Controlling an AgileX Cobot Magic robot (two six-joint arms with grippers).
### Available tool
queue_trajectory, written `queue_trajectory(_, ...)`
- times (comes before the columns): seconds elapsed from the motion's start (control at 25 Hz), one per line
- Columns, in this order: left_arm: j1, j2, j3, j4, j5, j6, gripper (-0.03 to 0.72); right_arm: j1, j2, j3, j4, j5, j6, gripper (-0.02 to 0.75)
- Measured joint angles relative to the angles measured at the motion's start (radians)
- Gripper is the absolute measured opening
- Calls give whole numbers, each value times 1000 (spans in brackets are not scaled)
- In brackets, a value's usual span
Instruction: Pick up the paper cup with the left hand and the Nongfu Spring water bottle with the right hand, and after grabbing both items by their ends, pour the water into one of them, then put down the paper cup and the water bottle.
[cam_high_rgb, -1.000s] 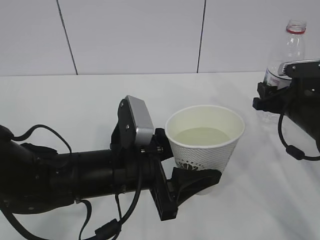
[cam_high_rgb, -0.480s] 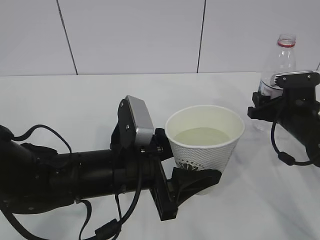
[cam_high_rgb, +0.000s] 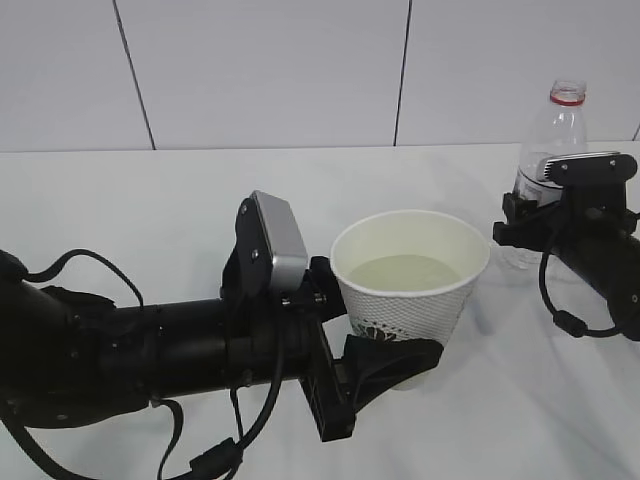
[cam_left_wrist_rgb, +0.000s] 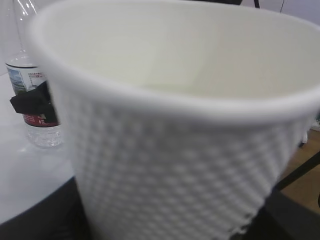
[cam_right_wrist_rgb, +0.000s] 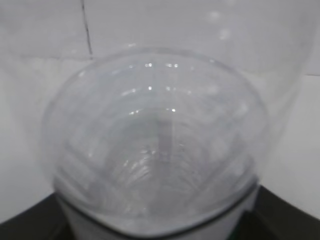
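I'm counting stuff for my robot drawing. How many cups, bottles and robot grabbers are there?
White paper cup with water in it: 1
Clear plastic water bottle with red neck ring: 1
Black robot grippers: 2 (left gripper holding the cup, right gripper holding the bottle)
Total: 4

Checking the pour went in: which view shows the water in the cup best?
Exterior view: it looks down into the paper cup onto the water. Left wrist view shows only the cup's blurred wall and rim; right wrist view shows no cup.
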Motion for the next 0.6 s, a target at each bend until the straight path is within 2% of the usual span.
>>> queue_trajectory(0.16,0,0,0,0,0,0,522,0,0,13,0,0,39,467)
queue_trajectory(0.4,0,0,0,0,0,0,522,0,0,38,18,-26,87,610)
queue_trajectory(0.6,0,0,0,0,0,0,522,0,0,55,32,-51,94,630)
